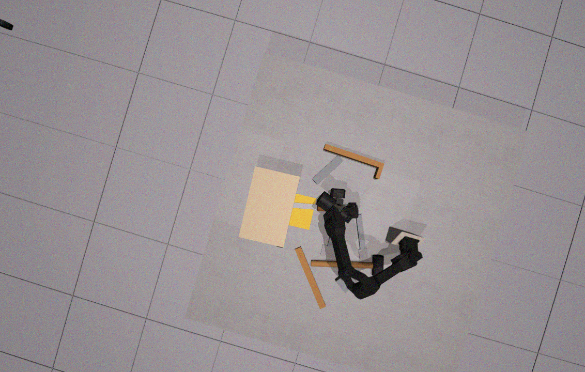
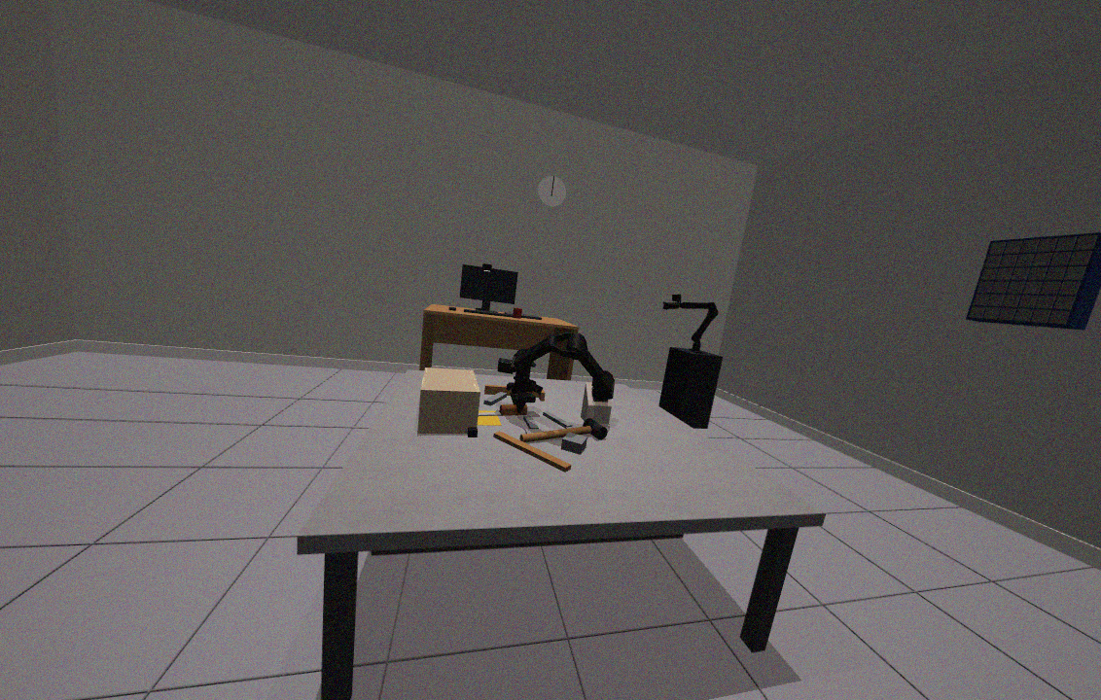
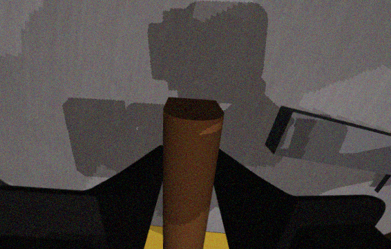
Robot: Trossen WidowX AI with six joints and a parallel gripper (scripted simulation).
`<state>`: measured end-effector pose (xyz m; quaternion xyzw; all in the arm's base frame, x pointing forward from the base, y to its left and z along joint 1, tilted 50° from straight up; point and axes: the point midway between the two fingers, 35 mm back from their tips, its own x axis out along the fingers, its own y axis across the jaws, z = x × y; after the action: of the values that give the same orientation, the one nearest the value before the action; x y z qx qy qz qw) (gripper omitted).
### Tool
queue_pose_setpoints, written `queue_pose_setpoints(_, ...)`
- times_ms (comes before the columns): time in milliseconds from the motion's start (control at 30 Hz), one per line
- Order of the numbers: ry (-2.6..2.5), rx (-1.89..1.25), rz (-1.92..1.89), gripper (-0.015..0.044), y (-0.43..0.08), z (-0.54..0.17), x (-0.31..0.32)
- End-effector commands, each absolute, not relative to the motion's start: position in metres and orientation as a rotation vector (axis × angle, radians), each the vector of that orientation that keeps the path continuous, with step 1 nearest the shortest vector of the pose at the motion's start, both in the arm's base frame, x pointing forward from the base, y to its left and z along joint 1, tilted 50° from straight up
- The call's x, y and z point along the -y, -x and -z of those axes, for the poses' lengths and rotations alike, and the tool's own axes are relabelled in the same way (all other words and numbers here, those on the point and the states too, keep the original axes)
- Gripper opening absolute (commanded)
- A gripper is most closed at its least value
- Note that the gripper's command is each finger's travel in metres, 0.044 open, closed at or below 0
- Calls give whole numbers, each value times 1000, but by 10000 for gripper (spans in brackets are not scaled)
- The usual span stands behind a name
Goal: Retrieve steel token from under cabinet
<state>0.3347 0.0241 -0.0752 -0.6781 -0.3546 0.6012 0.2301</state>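
The cabinet is a pale box on the table. The yellow marked area lies in front of it; a grey band crosses it in the overhead view, and I cannot tell whether this is part of the held tool. My gripper is shut on a brown round handle, low over the table just outside the marked area. The handle's far end is hidden in the wrist view. The steel token is not visible, and the vent slots do not show.
An L-shaped wooden stick and a grey strip lie on one side. A hammer, a straight wooden stick and a grey block lie on the other. Another grey strip lies near the arm.
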Motion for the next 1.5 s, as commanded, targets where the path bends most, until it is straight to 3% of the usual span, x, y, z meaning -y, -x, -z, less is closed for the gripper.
queue_pose_setpoints(0, 1860, 978, -1660, 0, -325, 77, -24)
queue_pose_setpoints(1467, 1859, 977, -1663, 0, -270, 90, -15)
